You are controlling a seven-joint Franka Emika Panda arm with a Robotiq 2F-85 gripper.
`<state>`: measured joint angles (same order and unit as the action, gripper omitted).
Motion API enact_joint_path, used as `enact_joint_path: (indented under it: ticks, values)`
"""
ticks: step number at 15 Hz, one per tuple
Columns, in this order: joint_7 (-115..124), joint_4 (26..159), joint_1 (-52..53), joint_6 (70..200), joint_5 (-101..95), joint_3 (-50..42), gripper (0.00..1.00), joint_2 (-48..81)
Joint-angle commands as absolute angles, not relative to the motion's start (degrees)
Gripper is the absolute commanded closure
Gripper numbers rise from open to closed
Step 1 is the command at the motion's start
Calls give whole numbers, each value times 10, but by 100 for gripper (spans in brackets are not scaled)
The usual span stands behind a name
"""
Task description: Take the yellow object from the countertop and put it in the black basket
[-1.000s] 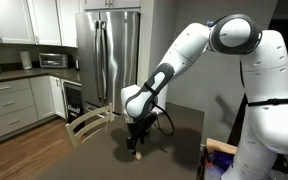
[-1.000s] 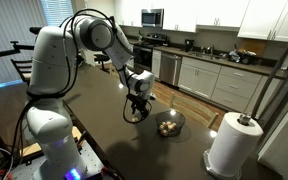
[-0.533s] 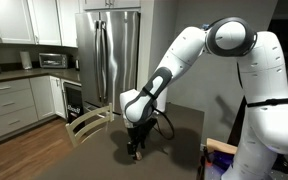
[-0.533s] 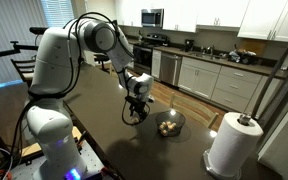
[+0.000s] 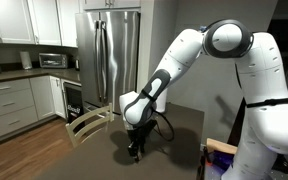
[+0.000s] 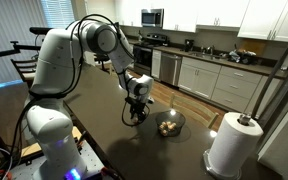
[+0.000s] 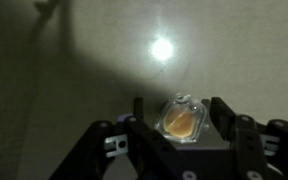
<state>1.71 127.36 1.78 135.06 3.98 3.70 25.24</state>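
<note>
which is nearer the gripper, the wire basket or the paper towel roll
The black basket, the low round wire bowl right beside the gripper; the tall white paper towel roll stands well beyond it.

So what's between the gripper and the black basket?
Nothing but bare countertop between the gripper and the black basket, in an exterior view.

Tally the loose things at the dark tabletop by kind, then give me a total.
Black wire basket: 1
White paper-towel roll: 1
Small yellow object, between the fingers of the gripper: 1
Total: 3
Whatever lies inside the basket is left out of this count.
</note>
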Motion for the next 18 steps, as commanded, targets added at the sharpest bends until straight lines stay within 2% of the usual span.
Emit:
enact_joint_path:
  ticks: [1,3,6,7,9,18]
  values:
    - [20,1263,23,1356,42,35,61,261]
    - [19,1262,23,1356,40,34,68,258]
    - [20,1258,23,1357,38,33,91,257]
    - [20,1258,24,1357,38,33,89,257]
    - [24,1259,25,1355,37,33,92,253]
    - [82,1283,60,1320,28,33,92,193]
